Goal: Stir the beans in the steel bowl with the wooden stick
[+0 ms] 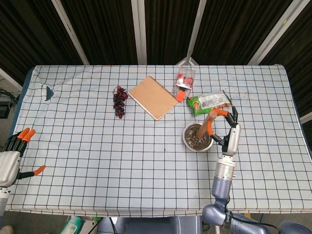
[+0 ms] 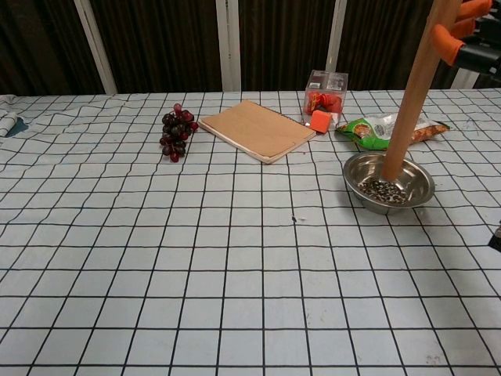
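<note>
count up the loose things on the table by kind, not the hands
Food items: 2, the dark red grape bunch and green snack packet
Containers: 2, the round steel bowl of beans and clear plastic box with red contents
Stationery: 1, the brown notebook
Total: 5

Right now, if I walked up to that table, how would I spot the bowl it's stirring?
Look at the checked tablecloth and go to the robot's right side, just in front of the green snack bag. The bowl sits there, with a wooden stick held by the right hand standing in it. It is the only shiny metal thing, round, with dark beans inside.
</note>
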Controlling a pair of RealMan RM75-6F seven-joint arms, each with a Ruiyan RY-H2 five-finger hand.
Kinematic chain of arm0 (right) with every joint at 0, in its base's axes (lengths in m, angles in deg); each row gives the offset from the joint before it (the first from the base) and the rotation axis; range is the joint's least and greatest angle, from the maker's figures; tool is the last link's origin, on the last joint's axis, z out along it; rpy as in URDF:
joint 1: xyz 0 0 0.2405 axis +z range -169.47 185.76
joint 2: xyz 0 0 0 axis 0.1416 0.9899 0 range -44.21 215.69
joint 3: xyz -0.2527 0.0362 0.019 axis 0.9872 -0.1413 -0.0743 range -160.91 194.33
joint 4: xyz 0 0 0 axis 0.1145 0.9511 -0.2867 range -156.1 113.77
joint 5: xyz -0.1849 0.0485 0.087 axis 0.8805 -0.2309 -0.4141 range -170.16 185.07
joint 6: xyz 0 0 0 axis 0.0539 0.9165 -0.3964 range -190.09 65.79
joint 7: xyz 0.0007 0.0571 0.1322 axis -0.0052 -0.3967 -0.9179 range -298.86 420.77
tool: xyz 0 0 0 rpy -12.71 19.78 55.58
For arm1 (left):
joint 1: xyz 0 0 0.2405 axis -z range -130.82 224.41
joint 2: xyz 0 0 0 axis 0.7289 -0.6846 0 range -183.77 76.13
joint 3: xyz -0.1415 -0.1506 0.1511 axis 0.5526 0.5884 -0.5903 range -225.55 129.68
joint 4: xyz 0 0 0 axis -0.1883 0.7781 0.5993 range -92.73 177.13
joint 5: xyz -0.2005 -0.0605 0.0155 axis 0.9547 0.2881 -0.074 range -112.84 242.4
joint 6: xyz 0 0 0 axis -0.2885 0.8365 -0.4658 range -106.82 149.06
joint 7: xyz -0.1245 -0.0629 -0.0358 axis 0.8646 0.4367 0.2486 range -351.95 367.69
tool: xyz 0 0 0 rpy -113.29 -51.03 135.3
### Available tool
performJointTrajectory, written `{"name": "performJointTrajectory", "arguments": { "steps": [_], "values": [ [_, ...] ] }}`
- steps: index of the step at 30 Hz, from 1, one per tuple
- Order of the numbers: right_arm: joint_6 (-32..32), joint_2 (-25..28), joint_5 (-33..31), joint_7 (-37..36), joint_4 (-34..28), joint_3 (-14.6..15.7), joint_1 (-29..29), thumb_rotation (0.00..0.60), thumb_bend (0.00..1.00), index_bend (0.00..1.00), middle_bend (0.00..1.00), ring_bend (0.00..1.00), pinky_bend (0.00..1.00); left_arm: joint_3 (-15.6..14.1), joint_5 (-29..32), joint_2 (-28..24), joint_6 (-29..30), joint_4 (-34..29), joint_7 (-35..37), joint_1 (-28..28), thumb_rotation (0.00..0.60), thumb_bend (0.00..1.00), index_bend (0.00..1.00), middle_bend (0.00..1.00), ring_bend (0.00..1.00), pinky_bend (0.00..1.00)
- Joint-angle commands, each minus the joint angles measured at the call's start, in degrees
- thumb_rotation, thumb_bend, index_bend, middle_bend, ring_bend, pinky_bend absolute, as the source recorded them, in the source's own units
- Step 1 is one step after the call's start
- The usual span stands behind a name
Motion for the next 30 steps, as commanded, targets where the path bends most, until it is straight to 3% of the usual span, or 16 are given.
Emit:
{"name": "performJointTrajectory", "arguments": {
  "steps": [1,10,14,19,24,30],
  "values": [
    [1.0,1.8,1.4,1.8,-2.5,-0.4,0.2,0.6,0.58,0.88,0.72,0.34,0.0,0.0,-0.1,0.0,0.1,0.0,-0.1,0.0,0.6,0.05,0.0,0.0,0.0,0.0],
    [1.0,12.4,5.5,8.3,-7.8,2.9,-3.2,0.6,0.58,0.88,0.72,0.34,0.0,-0.1,-0.3,0.1,0.3,0.1,-0.3,-0.1,0.6,0.05,0.0,0.0,0.0,0.0],
    [1.0,18.2,8.0,10.7,-7.5,5.9,-5.8,0.6,0.58,0.88,0.72,0.34,0.0,-0.1,0.0,0.0,0.1,-0.3,0.0,-0.2,0.6,0.05,0.0,0.0,0.0,0.0],
    [0.4,23.9,12.5,16.0,-4.6,12.1,-8.6,0.6,0.58,0.88,0.72,0.34,0.0,-0.1,0.2,0.0,0.0,-0.5,-0.1,-0.2,0.6,0.05,0.0,0.0,0.0,0.0],
    [-3.1,25.9,13.9,24.8,-2.8,18.1,-10.0,0.6,0.58,0.88,0.72,0.34,0.0,0.1,1.0,-0.1,-0.2,-1.3,-0.1,-0.2,0.6,0.05,0.0,0.0,0.0,0.0],
    [-6.0,24.6,13.3,39.2,-1.0,20.9,-10.1,0.6,0.58,0.88,0.72,0.34,0.0,0.2,1.3,-0.2,0.0,-1.3,0.0,-0.5,0.6,0.05,0.0,0.0,0.0,0.0]
  ]
}}
